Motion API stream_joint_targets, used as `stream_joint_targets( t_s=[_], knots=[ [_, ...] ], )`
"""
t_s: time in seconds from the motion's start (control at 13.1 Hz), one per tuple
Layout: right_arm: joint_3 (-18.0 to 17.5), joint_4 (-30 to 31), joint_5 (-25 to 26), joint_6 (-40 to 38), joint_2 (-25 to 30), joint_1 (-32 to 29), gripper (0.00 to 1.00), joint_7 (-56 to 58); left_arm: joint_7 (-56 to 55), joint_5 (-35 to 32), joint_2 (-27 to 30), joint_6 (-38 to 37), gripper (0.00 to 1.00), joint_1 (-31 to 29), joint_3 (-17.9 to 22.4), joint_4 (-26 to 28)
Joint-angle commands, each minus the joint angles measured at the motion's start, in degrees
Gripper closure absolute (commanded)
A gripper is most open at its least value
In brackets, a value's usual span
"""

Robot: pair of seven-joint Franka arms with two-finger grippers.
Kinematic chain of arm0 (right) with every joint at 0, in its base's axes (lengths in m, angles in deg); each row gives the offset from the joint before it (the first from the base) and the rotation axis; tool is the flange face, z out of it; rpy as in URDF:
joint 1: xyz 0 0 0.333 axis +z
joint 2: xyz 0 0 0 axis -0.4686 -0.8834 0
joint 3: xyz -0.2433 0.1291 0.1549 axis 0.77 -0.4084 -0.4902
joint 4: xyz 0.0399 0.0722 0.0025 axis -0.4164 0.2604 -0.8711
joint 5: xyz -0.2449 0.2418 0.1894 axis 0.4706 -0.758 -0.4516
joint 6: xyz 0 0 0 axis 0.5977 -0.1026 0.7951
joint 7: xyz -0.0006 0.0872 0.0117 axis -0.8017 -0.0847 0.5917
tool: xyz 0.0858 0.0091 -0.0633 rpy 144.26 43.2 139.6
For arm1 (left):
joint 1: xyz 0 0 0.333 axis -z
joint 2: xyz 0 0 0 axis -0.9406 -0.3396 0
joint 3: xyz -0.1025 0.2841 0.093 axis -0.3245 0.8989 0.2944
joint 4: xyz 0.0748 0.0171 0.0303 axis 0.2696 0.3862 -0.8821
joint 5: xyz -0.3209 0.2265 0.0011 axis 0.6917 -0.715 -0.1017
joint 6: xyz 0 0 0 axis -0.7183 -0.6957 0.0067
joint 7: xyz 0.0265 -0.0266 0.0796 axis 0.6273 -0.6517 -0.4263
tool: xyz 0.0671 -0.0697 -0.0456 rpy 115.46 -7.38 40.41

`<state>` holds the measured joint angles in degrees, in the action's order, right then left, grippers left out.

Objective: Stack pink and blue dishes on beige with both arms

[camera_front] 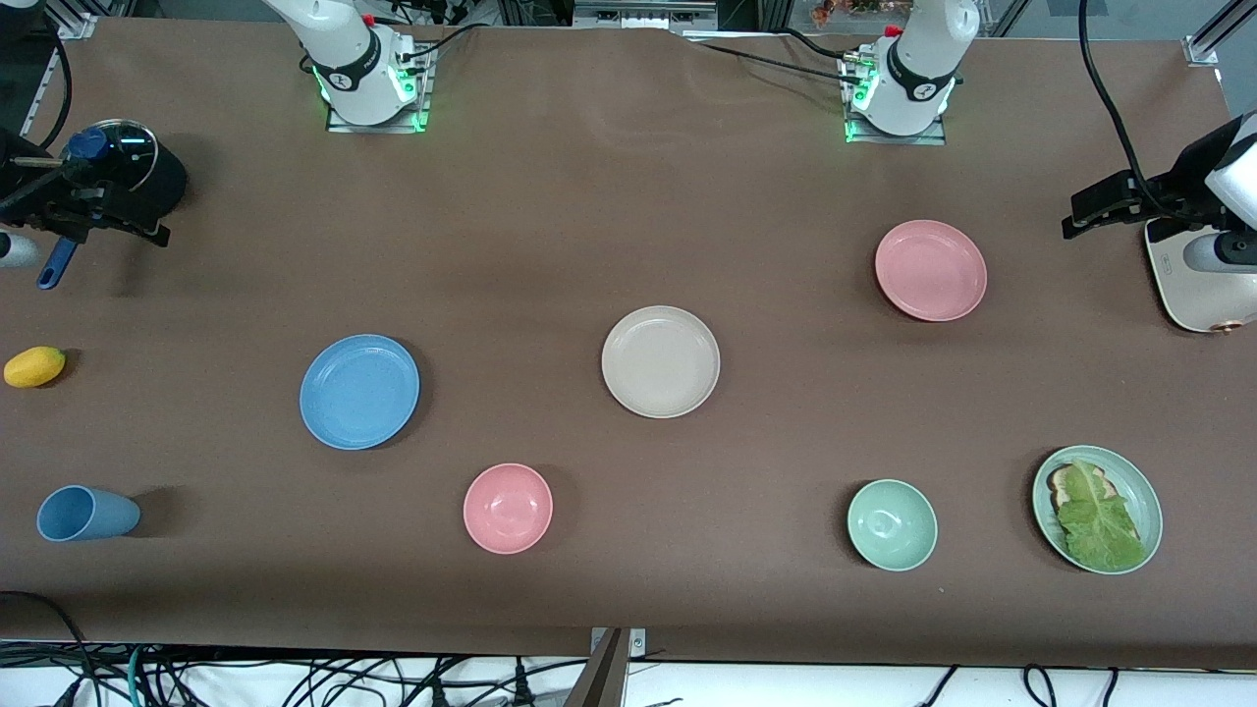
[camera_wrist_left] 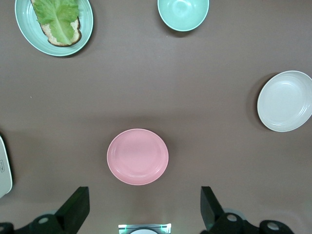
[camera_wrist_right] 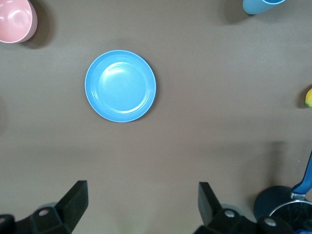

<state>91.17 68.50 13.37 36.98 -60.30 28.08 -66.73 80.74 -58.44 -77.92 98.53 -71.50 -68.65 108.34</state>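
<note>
The beige plate (camera_front: 660, 361) lies mid-table, also seen in the left wrist view (camera_wrist_left: 285, 101). The pink plate (camera_front: 930, 270) lies toward the left arm's end, farther from the front camera. The blue plate (camera_front: 359, 391) lies toward the right arm's end. My left gripper (camera_wrist_left: 144, 197) hangs open and empty high over the table between its base and the pink plate (camera_wrist_left: 138, 156). My right gripper (camera_wrist_right: 141, 191) is open and empty too, high over bare table short of the blue plate (camera_wrist_right: 120, 86). Both grippers show in the front view.
A pink bowl (camera_front: 508, 508), a green bowl (camera_front: 892, 524) and a green plate (camera_front: 1129, 471) with lettuce sit nearer the front camera. A blue cup (camera_front: 86, 513), a lemon (camera_front: 34, 366) and a black pot (camera_front: 128, 172) are at the right arm's end, a white appliance (camera_front: 1198, 285) at the left arm's end.
</note>
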Motion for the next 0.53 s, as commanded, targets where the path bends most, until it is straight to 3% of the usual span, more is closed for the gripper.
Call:
stream_joint_targets(
  t_s=[0.0, 0.46],
  knots=[
    [-0.18, -0.72, 0.76, 0.33, 0.01, 0.04, 0.00, 0.53, 1.21, 0.49, 0.04, -0.56, 0.00, -0.06, 0.04, -0.38],
    [-0.18, -0.72, 0.76, 0.07, 0.01, 0.04, 0.00, 0.62, 1.21, 0.49, 0.04, -0.56, 0.00, -0.14, 0.04, -0.38]
  ],
)
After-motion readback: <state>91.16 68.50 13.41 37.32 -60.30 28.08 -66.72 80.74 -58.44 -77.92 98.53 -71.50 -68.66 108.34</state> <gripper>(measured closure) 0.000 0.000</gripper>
